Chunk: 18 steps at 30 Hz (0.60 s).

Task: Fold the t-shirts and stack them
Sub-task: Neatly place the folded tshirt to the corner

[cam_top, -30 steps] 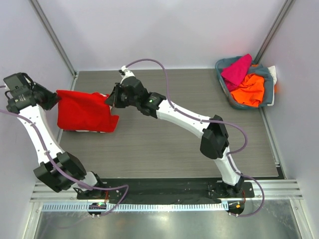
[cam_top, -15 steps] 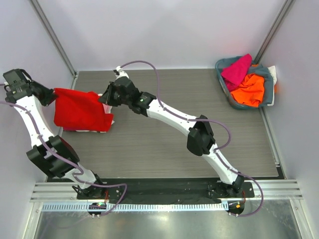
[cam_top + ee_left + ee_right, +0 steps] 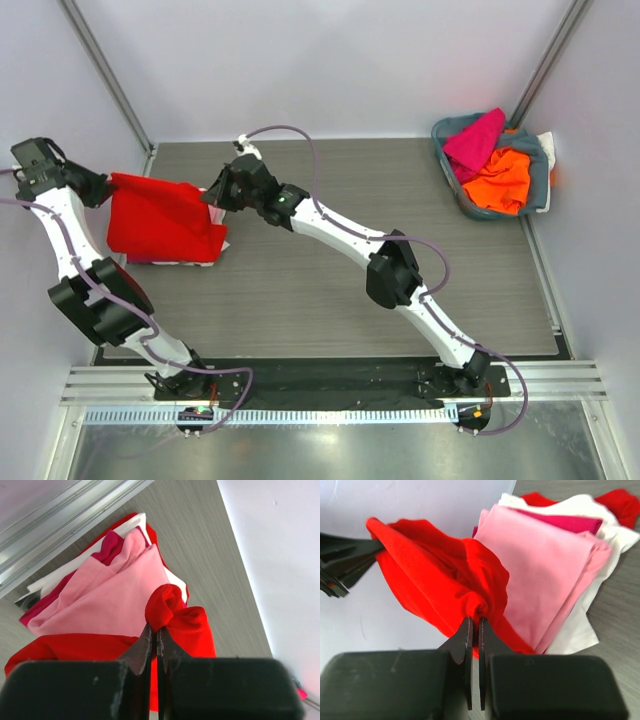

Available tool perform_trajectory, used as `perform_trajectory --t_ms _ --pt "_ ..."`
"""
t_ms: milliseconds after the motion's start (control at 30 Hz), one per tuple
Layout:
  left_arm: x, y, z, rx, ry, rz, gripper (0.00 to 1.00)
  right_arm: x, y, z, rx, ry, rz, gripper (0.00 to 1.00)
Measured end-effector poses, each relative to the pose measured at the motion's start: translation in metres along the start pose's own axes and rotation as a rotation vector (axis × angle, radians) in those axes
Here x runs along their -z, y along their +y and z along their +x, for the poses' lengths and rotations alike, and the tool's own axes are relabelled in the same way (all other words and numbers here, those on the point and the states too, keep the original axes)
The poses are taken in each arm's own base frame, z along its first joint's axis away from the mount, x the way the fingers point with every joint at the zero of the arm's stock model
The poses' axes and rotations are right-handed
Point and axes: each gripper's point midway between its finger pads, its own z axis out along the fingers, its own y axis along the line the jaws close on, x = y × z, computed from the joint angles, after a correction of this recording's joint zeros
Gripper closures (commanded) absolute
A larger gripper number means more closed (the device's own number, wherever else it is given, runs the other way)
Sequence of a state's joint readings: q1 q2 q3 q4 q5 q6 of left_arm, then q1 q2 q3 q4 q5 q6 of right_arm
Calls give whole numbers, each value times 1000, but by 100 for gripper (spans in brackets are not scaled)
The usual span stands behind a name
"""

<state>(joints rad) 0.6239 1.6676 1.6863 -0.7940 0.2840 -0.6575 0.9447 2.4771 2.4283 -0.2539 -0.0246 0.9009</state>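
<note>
Top external, left tool (image 3: 103,188) and right tool (image 3: 212,197) pinching red t-shirt (image 3: 160,222), folded stack (image 3: 115,595) beneath, near table (image 3: 350,280) edge.

— What moved in the last second?
— I've swung the right hand (image 3: 212,194) leftward, closer to the left hand (image 3: 98,188), so the red t-shirt (image 3: 160,222) strung between them now covers less bench (image 3: 330,300).
— And the left?
— It edged slightly farther back.
</note>
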Motion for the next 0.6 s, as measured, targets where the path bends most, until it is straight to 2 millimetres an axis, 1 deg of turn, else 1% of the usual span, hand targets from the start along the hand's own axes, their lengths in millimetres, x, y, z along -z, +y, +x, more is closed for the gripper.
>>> perform_trajectory --t_ms 133,233,433,500,533,567,600 --pt "-16 0 -1 27 11 10 100 -4 -10 -15 -27 -26 0 99" --pt "-31 0 1 47 32 18 100 -11 -19 -20 -49 -35 -6 99" --pt "-52 -4 5 66 50 26 100 -29 -50 -16 -97 -28 9 99" --pt "-58 -5 5 76 52 29 93 -34 -57 -16 -115 -31 9 99" --pt "-61 -7 5 82 53 35 88 -36 -60 -16 -123 -34 6 94" --pt "-65 -8 5 89 54 42 81 -38 -64 -17 -131 -37 5 82" --pt "-69 -10 4 98 53 51 66 -40 -67 -18 -141 -40 4 44"
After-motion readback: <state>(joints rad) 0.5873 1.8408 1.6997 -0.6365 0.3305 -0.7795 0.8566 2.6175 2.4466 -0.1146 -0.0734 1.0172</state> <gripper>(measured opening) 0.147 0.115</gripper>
